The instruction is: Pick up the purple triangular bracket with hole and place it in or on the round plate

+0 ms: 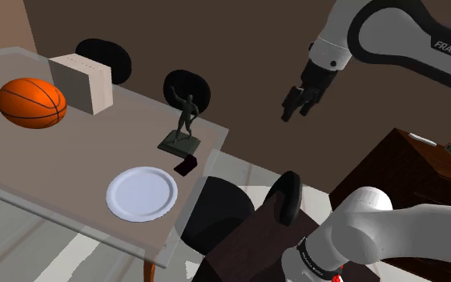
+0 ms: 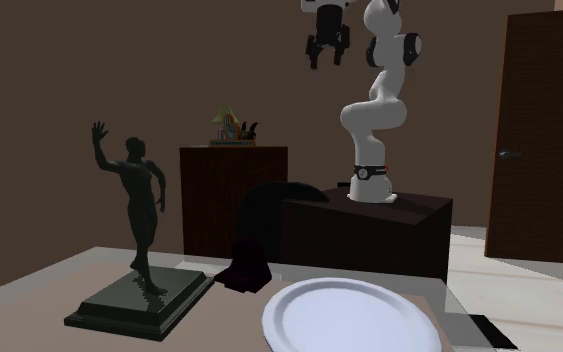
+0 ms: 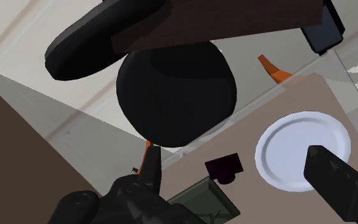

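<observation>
I have the gripper hanging high and well clear of the statue, out past the table edge, fingers spread apart with nothing between them. The bracket lies flat just beside the statue's base, on the side toward the plate; I can't tell whether it touches the base. The plate sits near the statue too, a little beyond the bracket.

The statue is my main worry. With the bracket so close to its base, a finger coming down on that side could land on the base or clip the figure's lowered arm, and I'd tip the statue or jam the descent. I'd want the fingers turned so neither one drops on the statue's side.

The second risk is the bracket itself: it is small, dark and low. Its slanted faces could squirt out of a pinch, and from the shoulder view it lies near the table edge on the far side from the statue's back, above a chair. A skidding touch could push it off.

The carry from beside the statue to the plate is short, but a low one could knock the rim.
</observation>
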`<state>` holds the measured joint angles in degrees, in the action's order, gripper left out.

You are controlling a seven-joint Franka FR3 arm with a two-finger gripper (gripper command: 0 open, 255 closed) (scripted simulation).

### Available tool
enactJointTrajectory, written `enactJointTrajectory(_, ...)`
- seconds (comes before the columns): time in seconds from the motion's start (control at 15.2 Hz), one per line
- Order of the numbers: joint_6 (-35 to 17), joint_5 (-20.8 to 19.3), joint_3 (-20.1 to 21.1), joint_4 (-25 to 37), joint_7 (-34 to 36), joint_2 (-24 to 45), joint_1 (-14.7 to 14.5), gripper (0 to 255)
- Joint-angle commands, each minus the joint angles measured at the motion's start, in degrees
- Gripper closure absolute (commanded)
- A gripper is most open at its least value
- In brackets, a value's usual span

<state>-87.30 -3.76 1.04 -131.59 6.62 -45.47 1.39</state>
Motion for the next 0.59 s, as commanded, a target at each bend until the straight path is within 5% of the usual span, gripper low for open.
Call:
enactJointTrajectory(0.0,0.0,0.0,0.0,0.0,0.0,0.0,0.0,0)
enactJointTrajectory(0.53,-15.7,-0.2,0.0,-5.5,0.2,10.2,-0.3,0)
